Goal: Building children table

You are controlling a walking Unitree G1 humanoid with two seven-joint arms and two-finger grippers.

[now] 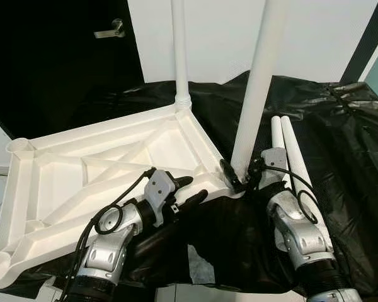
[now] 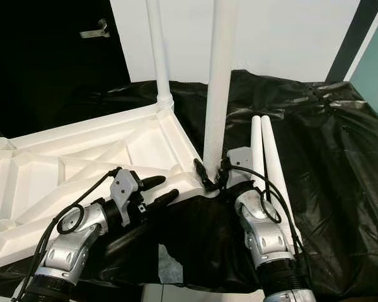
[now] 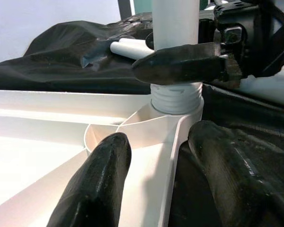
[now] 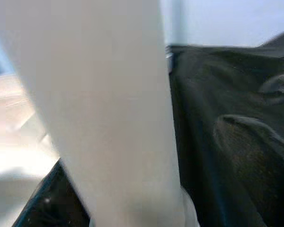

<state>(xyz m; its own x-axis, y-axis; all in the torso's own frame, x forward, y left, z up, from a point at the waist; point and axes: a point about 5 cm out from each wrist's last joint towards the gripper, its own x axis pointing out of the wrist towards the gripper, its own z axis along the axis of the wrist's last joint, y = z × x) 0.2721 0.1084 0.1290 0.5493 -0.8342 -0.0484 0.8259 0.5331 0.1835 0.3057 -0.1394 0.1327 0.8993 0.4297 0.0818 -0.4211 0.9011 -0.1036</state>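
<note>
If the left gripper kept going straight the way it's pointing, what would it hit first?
Most likely the threaded base of the upright leg at the tabletop corner, where the right gripper already holds it. The left gripper is open, astride the corner rim; depth is unclear.

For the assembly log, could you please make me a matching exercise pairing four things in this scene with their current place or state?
Things:
1. Far table leg
2. Near table leg
3. Two spare legs
4. Left gripper

States:
A. Lying side by side on the black sheet
B. Open, at the tabletop rim
C. Upright in the far corner socket, no gripper on it
D. Upright, with the right gripper at its base

Pairs: 1-C, 2-D, 3-A, 4-B
</note>
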